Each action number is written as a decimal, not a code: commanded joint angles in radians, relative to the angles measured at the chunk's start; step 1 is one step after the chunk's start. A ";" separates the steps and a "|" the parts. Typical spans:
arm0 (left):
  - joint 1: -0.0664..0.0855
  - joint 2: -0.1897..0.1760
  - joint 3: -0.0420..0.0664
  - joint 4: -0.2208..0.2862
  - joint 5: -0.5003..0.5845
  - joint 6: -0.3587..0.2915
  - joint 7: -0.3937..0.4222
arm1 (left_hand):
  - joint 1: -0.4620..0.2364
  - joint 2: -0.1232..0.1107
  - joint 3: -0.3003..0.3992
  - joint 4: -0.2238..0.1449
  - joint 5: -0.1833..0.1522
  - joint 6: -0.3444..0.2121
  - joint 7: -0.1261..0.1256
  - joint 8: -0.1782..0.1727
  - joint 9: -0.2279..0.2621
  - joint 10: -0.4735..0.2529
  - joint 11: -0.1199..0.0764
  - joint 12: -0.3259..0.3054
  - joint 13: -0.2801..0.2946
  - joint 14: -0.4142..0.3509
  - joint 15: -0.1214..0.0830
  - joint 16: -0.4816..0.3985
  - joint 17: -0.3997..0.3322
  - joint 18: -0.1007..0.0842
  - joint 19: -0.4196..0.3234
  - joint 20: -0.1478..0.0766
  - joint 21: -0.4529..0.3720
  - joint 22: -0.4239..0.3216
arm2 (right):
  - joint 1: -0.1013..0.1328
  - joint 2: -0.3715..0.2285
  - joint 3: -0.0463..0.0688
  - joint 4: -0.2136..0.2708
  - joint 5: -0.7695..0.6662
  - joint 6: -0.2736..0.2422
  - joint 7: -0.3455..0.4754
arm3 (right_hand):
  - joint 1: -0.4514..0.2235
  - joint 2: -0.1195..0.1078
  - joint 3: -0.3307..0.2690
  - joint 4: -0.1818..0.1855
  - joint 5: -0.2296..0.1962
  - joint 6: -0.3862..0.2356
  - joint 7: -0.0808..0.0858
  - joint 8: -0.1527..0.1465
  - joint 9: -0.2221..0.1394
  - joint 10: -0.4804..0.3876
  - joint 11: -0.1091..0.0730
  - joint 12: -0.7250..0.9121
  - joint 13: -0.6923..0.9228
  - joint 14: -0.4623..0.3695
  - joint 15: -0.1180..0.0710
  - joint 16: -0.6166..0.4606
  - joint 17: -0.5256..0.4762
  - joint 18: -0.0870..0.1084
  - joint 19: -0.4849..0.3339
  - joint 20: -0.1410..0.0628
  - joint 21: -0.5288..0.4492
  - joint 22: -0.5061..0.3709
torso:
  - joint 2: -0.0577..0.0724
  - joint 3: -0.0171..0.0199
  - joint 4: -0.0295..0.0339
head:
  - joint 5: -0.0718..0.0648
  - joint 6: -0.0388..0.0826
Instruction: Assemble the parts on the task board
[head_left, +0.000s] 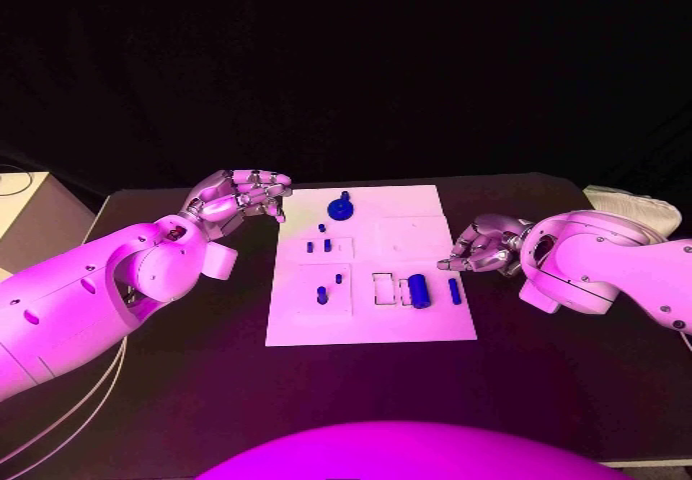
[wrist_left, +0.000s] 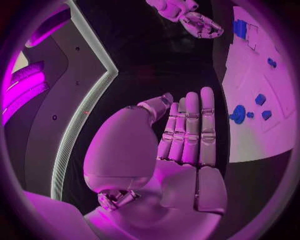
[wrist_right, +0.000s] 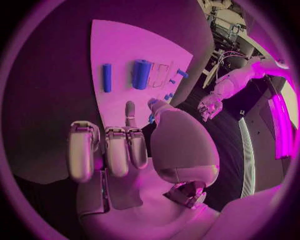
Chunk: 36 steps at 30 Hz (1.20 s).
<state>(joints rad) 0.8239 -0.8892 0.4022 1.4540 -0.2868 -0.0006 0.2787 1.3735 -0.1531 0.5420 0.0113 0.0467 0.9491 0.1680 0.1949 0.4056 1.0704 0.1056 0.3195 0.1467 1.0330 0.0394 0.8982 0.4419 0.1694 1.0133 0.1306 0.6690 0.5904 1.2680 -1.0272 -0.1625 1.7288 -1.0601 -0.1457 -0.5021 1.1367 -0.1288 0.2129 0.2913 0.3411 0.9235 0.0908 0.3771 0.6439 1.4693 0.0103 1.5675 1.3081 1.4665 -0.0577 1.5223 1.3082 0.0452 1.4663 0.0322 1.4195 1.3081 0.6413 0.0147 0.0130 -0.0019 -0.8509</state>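
**Operator:** From my feed I see a black surface (head_left: 173, 400) against a dark backdrop, with the white task board (head_left: 372, 300) lying flat in its middle.

**Colleague:** Start at the fingers. What are they doing?

**Operator:** The left hand (head_left: 242, 194) sits just off the board's far left corner. In its wrist view the fingers (wrist_left: 190, 125) are stretched out straight, side by side, with nothing in them. From the head camera they look a bit more curled, but I see no part held. The right hand (head_left: 482, 246) is just beside the board's right edge, about halfway along it. Its fingers (wrist_right: 117, 150) are bent down but loose and apart, with one reaching forward, and they hold nothing either.

**Colleague:** And the parts?

**Operator:** All are on the board. A round blue part with a stem (head_left: 340, 208) stands near the far edge, close to the left hand. Two small blue pegs (head_left: 319, 245) sit below it in the left half, and another small peg (head_left: 322, 294) lies nearer to me. Towards the right there is a thick blue cylinder (head_left: 418, 290) just beside a rectangular outline (head_left: 385, 288), and a slim blue rod (head_left: 454, 290) lies to its right, nearest the right hand. Neither hand touches the board or any part.

**Colleague:** Anything else?

**Operator:** A pale box (head_left: 36, 215) stands off the surface's left end, and something white (head_left: 635, 205) lies at its far right corner.
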 joint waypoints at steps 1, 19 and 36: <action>-0.001 0.000 0.000 0.005 0.003 0.010 0.011 | 0.003 0.001 -0.005 -0.002 0.004 0.000 0.007 -0.003 -0.001 0.005 0.003 -0.005 0.001 0.001 0.000 0.005 0.001 0.014 0.005 0.000 0.003 0.001 | 0.000 0.010 -0.006 -0.003 0.014 0.070 -0.052 | -0.022 0.003 -0.004 0.001 0.008 -0.008 0.002 -0.010 0.001 0.102 0.003 0.003 0.263 0.087 -0.004 0.007 0.173 -0.019 0.094 -0.002 0.010 0.196 | -0.001 -0.0029 0.0005 | -0.004 -0.005; -0.001 -0.002 0.000 0.009 0.001 0.011 0.010 | 0.001 0.001 -0.006 0.000 0.004 -0.001 0.007 -0.003 -0.001 0.005 0.003 -0.006 0.002 -0.002 0.001 0.005 0.003 0.013 0.004 0.000 0.001 0.000 | -0.039 0.124 -0.025 -0.069 0.005 0.043 -0.063 | -0.103 -0.002 -0.033 0.001 -0.032 0.017 0.000 -0.037 -0.003 0.102 0.002 0.003 0.263 0.089 -0.003 0.013 0.185 -0.021 0.094 0.001 0.024 0.205 | 0.002 0.0000 -0.0005 | -0.006 -0.009; -0.001 -0.003 0.000 0.008 0.002 0.018 0.008 | -0.001 0.003 -0.006 0.003 0.003 0.000 0.007 -0.004 -0.001 0.005 0.004 -0.007 0.002 -0.004 0.001 0.006 0.005 0.013 0.003 0.001 0.000 -0.001 | -0.051 0.154 -0.027 -0.089 -0.023 0.116 -0.072 | -0.166 -0.004 -0.089 0.001 -0.053 0.046 -0.011 -0.022 0.023 0.102 -0.008 0.003 0.263 0.087 -0.011 0.011 0.181 -0.020 0.093 -0.002 0.019 0.204 | 0.002 -0.0007 -0.0006 | -0.005 -0.014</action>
<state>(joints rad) 0.8233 -0.8930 0.4022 1.4604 -0.2871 -0.0001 0.2787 1.3735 -0.1531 0.5393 0.0139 0.0468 0.9491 0.1680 0.1949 0.4057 1.0704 0.1056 0.3196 0.1473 1.0329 0.0394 0.8981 0.4463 0.1695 1.0132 0.1305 0.6690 0.5902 1.2184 -0.8764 -0.1894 1.6404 -1.0613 -0.0614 -0.5664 0.9813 -0.1339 0.1284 0.2926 0.2916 0.9611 0.0789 0.3522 0.6659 1.4669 0.0079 1.5674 1.3077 1.4631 -0.0610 1.5301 1.3078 0.0296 1.4662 0.0323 1.4395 1.3075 0.6430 0.0142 0.0113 -0.0060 -0.8642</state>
